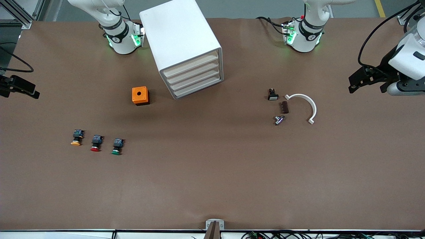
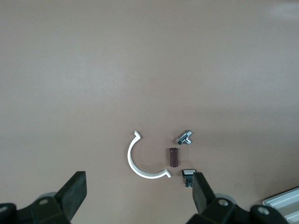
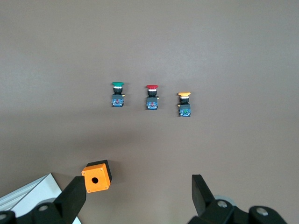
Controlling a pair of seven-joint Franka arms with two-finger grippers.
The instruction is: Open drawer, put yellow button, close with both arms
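Observation:
The yellow button (image 1: pixel 76 137) lies on its side on the brown table toward the right arm's end, at the end of a row with a red-capped button (image 1: pixel 96 143) and a green-capped one (image 1: pixel 117 146). The right wrist view shows the yellow button (image 3: pixel 184 103) too. The white drawer cabinet (image 1: pixel 186 46) stands between the two bases with every drawer (image 1: pixel 196 78) pushed in. My right gripper (image 1: pixel 25 89) hangs open over the table's edge at the right arm's end, holding nothing. My left gripper (image 1: pixel 357 81) hangs open and empty over the left arm's end.
An orange box (image 1: pixel 140 95) with a hole on top sits beside the cabinet. Toward the left arm's end lie a white half ring (image 1: pixel 303 105), a brown block (image 1: pixel 284 107), a metal fitting (image 1: pixel 279 119) and a small black switch (image 1: pixel 273 95).

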